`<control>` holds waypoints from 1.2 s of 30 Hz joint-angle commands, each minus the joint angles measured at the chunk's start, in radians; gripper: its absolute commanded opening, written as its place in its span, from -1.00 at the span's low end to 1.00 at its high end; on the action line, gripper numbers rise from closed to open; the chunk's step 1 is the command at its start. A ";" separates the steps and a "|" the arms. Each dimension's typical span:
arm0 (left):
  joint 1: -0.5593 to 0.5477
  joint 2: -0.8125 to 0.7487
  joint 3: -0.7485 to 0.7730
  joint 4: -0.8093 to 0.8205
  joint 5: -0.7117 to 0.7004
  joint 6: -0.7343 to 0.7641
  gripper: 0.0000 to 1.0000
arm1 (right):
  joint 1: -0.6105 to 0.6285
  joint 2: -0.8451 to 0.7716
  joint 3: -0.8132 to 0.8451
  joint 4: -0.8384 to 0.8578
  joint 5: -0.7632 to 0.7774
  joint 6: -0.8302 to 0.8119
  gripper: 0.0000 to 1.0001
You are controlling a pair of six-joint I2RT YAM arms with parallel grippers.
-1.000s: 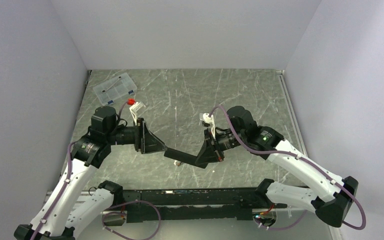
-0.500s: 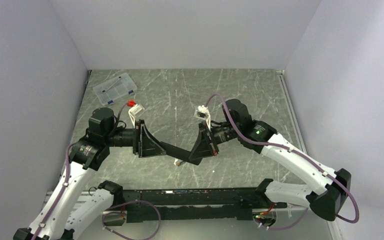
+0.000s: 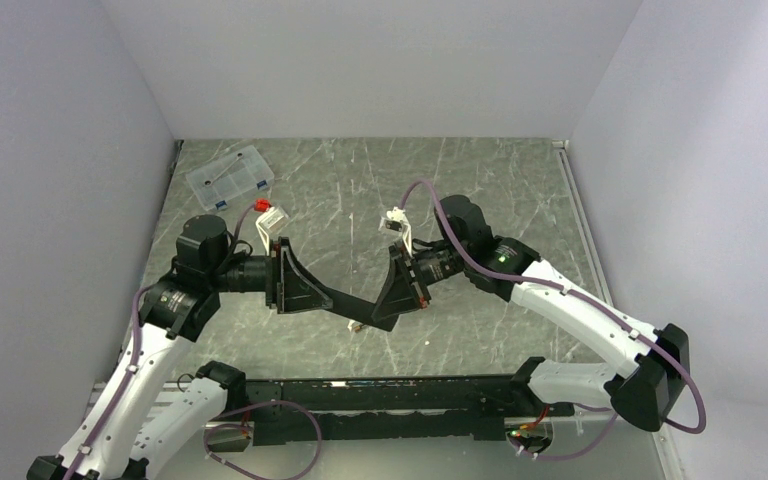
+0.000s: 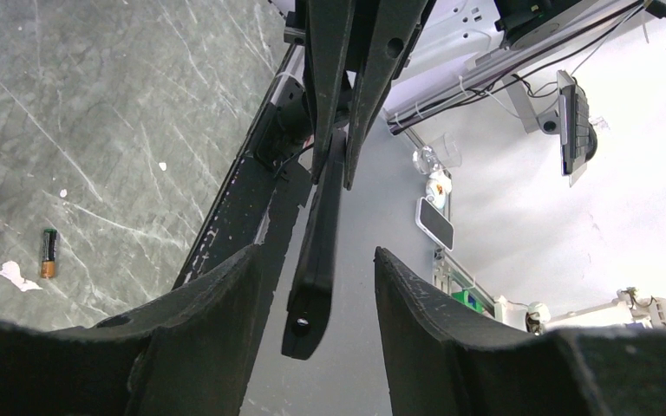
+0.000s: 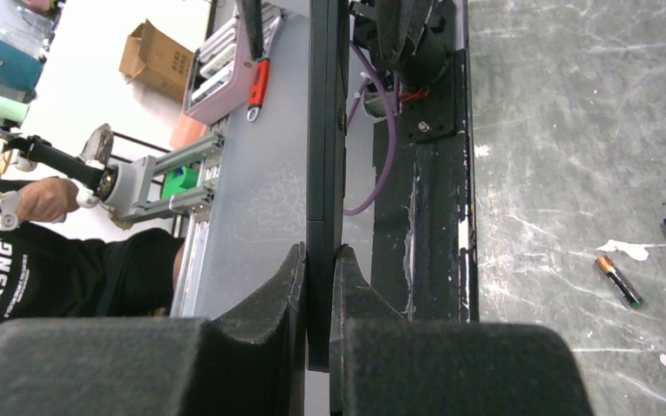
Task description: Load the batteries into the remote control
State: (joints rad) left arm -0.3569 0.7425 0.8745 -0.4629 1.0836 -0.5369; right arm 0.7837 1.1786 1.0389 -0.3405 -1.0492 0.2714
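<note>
Above the scratched, grey, stone-patterned desk (image 3: pixel 480 180), the right jaws are clamped on one end of the slim, flat, smooth black remote control (image 4: pixel 316 251). The left jaws stand apart around its other end, gaps either side. Closing off-centre could twist it or knock it loose. The small cylindrical batteries (image 5: pixel 617 279) lie loose on the desk and could roll.
</note>
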 commanded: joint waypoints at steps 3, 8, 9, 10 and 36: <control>0.003 -0.002 -0.030 0.096 0.048 -0.049 -0.03 | -0.009 0.000 0.021 0.119 -0.045 0.059 -1.00; 0.003 -0.005 -0.040 0.111 0.048 -0.060 -0.11 | -0.012 0.006 0.027 0.101 -0.044 0.051 -1.00; 0.003 -0.005 -0.040 0.116 0.049 -0.063 -0.14 | -0.012 0.007 0.026 0.101 -0.046 0.052 -1.00; 0.003 -0.005 -0.040 0.120 0.051 -0.065 -0.16 | -0.012 0.008 0.024 0.101 -0.046 0.052 -1.00; 0.003 -0.030 -0.084 0.209 0.052 -0.121 -1.00 | -0.037 -0.025 -0.016 0.146 -0.014 0.086 -0.50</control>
State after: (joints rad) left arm -0.3565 0.7341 0.8040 -0.3107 1.1263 -0.6281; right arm 0.7647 1.1965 1.0302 -0.2676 -1.0790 0.3531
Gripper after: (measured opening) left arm 0.232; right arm 0.215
